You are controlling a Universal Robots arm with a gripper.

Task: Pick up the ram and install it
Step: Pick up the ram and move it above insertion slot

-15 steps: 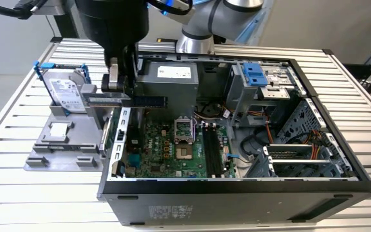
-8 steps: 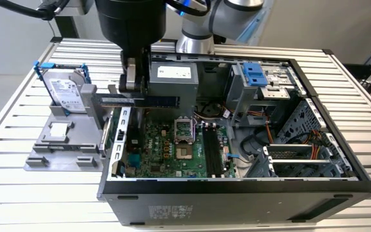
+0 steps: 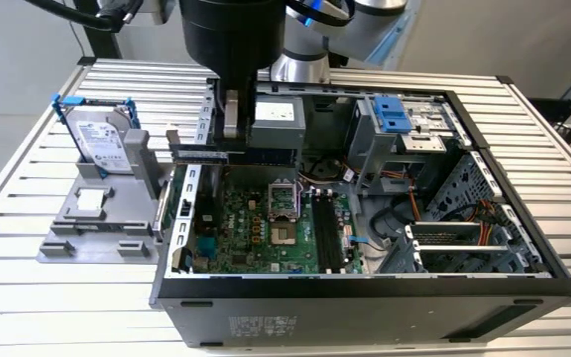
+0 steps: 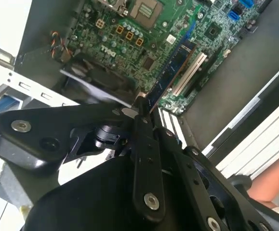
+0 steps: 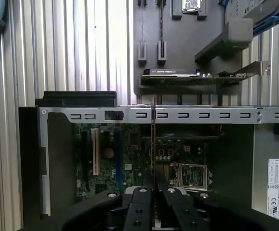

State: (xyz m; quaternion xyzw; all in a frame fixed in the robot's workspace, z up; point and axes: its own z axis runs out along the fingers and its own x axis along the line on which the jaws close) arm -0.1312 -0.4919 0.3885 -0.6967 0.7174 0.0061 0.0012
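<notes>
Grip is already made: the hand [image 4: 141, 103] is clamped on the ram [image 4: 170, 72], its two fingers pressed together against the flat faces of the stick. In the second wrist view the dark blue board juts out past the fingertips and hangs over the green motherboard [image 4: 129, 33], apart from it and seated in nothing. In the first wrist view the ram [image 5: 152, 139] shows edge-on as a thin line running out from the hand [image 5: 152, 185] across the perforated top rail of the computer case [image 5: 202, 115].

In the exterior view the hand [image 3: 231, 130] hangs over the near-fixture side of the open computer case [image 3: 365, 305], which lies on the slatted bench [image 3: 27, 297]. The long black memory slots [image 3: 327, 230] lie further toward that view's right, well apart from the hand. The hard drive [image 3: 102, 141] stands in its blue frame outside the case.

The stick is probably very light and stiff, yet thin and easily harmed: chips and contacts would not bear scraping or twisting. A hold on the flat faces, away from the contact edge, looks the soundest, so that edge remains free.
</notes>
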